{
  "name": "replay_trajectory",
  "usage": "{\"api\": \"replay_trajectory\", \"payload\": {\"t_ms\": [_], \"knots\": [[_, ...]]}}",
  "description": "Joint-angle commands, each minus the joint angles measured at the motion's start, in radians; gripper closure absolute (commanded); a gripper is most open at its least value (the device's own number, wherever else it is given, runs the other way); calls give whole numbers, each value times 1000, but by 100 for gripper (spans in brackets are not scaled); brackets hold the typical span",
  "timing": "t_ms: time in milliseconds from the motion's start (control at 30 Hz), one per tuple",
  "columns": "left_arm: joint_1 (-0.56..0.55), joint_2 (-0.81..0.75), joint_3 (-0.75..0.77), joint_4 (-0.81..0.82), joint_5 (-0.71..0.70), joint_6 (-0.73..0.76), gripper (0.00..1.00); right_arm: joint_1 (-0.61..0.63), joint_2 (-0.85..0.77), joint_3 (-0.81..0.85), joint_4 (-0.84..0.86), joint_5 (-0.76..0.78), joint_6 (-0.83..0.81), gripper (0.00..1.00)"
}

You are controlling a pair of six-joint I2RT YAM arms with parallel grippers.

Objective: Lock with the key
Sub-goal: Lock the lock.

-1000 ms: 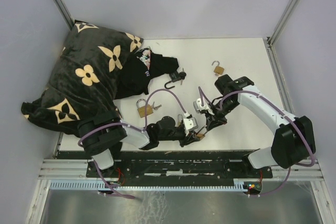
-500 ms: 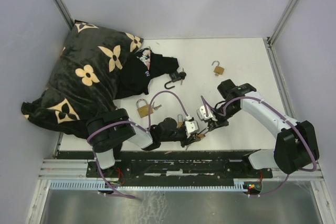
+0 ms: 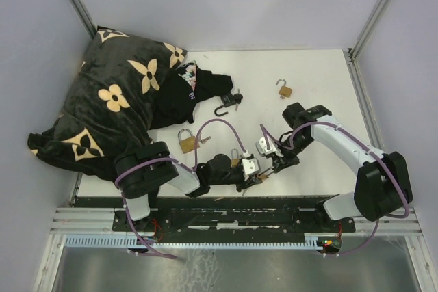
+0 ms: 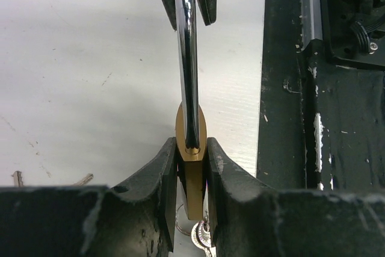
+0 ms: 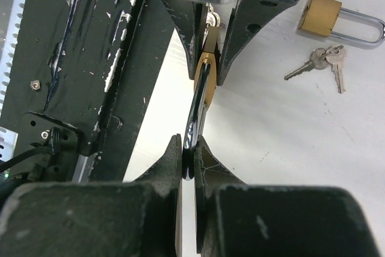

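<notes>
Two grippers share one brass padlock with a steel shackle: the left gripper, narrowly parted, clamps its brass body, while the right gripper, almost closed, pinches the shackle. The lock sits at 6 o'clock on the white table, beside the black front rail. At 10 o'clock from it lies a second brass padlock.

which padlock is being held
The brass padlock at the near edge: left fingers clamp its body, right fingers its shackle. The other brass ones lie loose.
</notes>
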Motion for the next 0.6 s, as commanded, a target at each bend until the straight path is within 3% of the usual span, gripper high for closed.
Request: {"api": "replay_trajectory", "payload": {"t_ms": [0, 300, 567], "knots": [[12, -10, 45, 0, -95, 113, 97, 20, 11, 28, -75, 15, 77, 98], [13, -6, 68, -48, -88, 112, 97, 22, 72, -9, -20, 55, 122, 98], [15, 4, 70, -63, -69, 109, 97, 22, 62, -54, 137, 123, 190, 98]]}}
